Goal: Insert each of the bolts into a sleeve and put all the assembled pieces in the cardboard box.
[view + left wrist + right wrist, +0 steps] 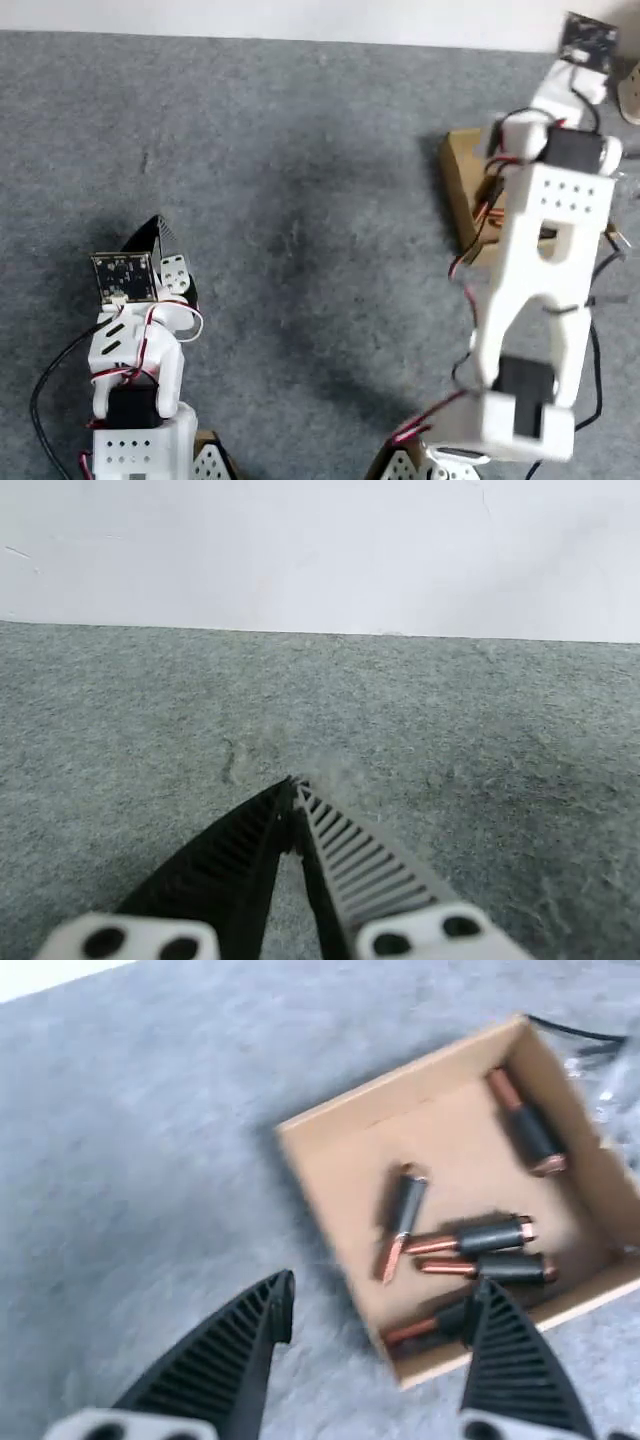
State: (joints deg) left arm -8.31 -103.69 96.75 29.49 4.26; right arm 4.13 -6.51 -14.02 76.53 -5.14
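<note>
Open cardboard box (pixel 450 1120), five dark sleeves (pixel 487 1237) with copper bolts (pixel 432 1246) inserted, lying flat inside

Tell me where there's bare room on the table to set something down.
The grey mat between the left gripper and the cardboard box is bare, up to the white strip. Crowded: the box floor, strewn with assembled pieces, right gripper above.

So the left arm (pixel 135 370) sits tucked in at lower left, left gripper (pixel 293 785) pinched closed, tips touching. The right arm (pixel 540 270) stretches up the right side, right gripper (pixel 385 1290) spread wide.
</note>
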